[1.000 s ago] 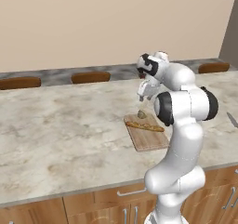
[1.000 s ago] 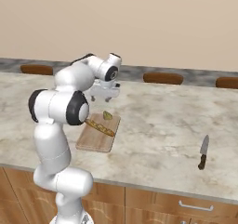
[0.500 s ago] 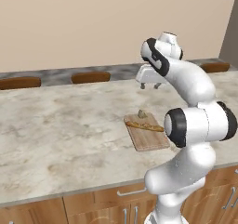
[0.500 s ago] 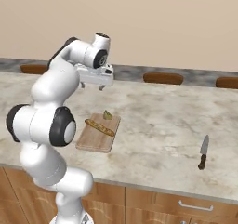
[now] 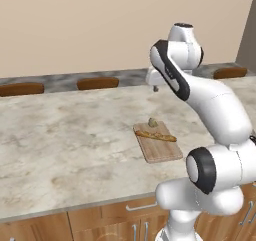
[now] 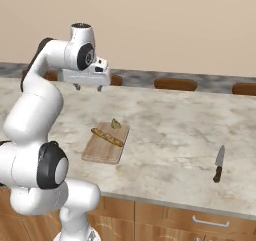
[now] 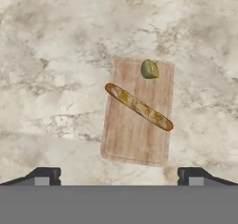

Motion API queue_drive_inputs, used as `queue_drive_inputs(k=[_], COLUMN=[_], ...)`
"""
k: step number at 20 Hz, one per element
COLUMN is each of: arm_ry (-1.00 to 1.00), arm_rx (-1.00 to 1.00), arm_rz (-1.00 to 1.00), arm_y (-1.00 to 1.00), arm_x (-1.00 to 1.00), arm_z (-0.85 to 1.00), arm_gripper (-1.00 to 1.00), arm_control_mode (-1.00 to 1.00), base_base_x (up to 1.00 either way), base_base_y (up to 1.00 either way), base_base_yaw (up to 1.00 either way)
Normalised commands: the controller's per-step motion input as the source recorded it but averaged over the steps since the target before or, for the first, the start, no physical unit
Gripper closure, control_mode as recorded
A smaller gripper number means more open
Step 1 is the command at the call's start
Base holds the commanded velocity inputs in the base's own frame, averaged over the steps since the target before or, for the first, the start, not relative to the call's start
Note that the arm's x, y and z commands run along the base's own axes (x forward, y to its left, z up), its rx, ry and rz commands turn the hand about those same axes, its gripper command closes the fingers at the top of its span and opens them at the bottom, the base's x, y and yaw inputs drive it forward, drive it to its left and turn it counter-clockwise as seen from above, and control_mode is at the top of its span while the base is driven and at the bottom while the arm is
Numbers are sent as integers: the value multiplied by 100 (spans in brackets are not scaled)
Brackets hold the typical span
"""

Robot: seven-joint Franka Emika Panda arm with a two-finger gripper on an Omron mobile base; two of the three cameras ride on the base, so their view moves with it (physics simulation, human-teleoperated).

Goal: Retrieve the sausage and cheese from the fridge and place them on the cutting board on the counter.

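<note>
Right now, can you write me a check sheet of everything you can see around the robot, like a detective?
Surface: mottled stone counter, flat to its back edge.
Job's things: cutting board lies flat on the counter. The cheese sits near one end of it. A long golden-brown stick lies slantwise across the board; it looks more like bread than sausage.
Clutter: a knife lies on the counter, apart from the board.
Pincer: pincer hangs open above the counter, holding nothing.
Cables: nothing seen.
Surroundings: plain beige wall, brown stool tops behind the counter, wooden cabinets with metal handles underneath.
</note>
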Motion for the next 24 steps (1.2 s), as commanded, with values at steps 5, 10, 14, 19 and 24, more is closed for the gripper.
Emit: queue_drive_inputs(k=[5,10,14,19,24], arm_ry=[-27,-27,-21,-17,-2], arm_rx=[-1,5,8,1,0], arm_rz=[-26,-12,-12,-1,0], arm_y=[0,0,0,-1,-16], arm_x=[-92,-94,-65,-26,-68], arm_z=[10,43,41,4,0], arm_gripper=[-100,-100,-100,-100,-100], arm_control_mode=[-100,-100,-100,-100,-100], base_base_x=[0,0,0,0,0], base_base_y=[0,0,0,0,0], base_base_yaw=[0,0,0,0,0])
